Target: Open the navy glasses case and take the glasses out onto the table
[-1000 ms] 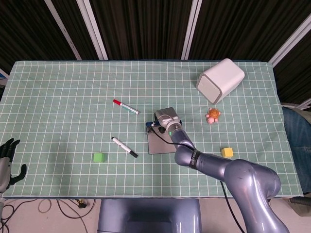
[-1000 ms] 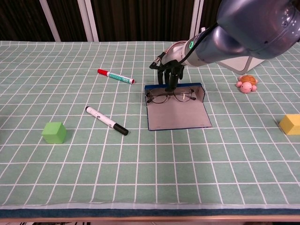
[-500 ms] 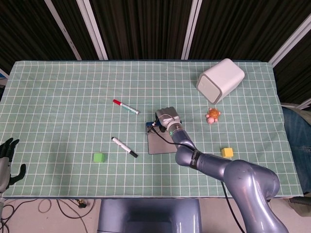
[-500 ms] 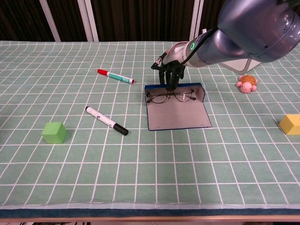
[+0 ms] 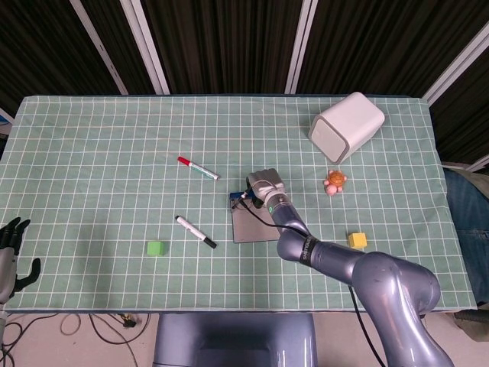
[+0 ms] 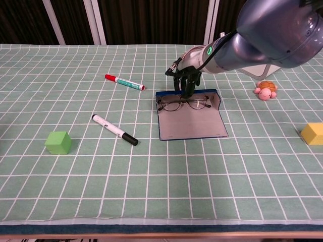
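1. Over the last second I see the right hand [image 6: 186, 78] has shifted a little to the right above the far edge of the glasses case [image 6: 192, 122]; nothing else on the table has moved.
2. The right hand hangs fingers-down just inside the case's raised far wall. Its dark fingers [image 6: 187, 86] are bunched together and point at the middle of the glasses [image 6: 183, 104]; I cannot tell whether they touch the frame or pinch anything.
3. The navy case lies open, its grey-lined flap spread flat toward me. The glasses lie across the far end of it, inside, against the blue wall, lenses side by side.
4. From the head view the right arm covers part of the case [image 5: 248, 223], and the hand [image 5: 262, 186] shows only as a grey block.
5. The left hand [image 5: 11, 256] sits off the table's near left corner, fingers spread and holding nothing.
6. Left of the case lie a red-capped marker [image 6: 124, 82] and a black-capped marker [image 6: 114, 130], with a green cube [image 6: 57, 142] nearer me.
7. To the right are a small turtle toy [image 6: 265, 89], a yellow cube [image 6: 312, 133], and in the head view a white box [image 5: 346, 126].
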You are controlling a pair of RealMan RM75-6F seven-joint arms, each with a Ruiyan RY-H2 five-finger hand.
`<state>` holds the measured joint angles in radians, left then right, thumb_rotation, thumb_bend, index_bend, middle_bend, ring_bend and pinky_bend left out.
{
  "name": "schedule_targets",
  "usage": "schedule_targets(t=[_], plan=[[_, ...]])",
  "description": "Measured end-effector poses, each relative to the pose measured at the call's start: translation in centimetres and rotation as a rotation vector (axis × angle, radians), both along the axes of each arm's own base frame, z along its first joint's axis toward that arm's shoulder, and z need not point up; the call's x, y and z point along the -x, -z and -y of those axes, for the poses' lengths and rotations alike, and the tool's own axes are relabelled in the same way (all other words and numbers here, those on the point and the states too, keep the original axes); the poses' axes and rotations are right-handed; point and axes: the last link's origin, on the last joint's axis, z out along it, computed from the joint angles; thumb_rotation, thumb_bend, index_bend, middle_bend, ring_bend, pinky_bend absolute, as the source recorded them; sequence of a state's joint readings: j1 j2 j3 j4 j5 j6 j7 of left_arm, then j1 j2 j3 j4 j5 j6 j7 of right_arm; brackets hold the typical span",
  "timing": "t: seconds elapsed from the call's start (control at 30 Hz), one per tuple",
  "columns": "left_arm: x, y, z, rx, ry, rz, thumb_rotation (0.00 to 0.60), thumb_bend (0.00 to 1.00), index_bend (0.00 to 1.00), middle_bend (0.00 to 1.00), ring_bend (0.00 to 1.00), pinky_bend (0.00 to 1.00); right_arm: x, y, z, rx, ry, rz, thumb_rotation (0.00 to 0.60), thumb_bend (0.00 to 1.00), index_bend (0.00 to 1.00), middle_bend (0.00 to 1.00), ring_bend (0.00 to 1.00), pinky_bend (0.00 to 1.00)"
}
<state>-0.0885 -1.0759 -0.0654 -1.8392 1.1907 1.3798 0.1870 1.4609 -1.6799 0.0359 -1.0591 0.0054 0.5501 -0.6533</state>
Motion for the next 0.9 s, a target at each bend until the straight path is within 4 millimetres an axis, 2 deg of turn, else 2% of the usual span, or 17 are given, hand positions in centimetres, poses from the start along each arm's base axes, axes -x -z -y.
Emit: schedule_targets(t=[0.9], plan=[[-0.01,0.01,-0.02,0.0,-0.002,0.0,0.6,0.46,0.06,0.0,0.0,0.0,-0.01,-0.24,0.2,0.009,0.002,0.015,0.6,0.52,0.46,0.37,0.33,0.24]])
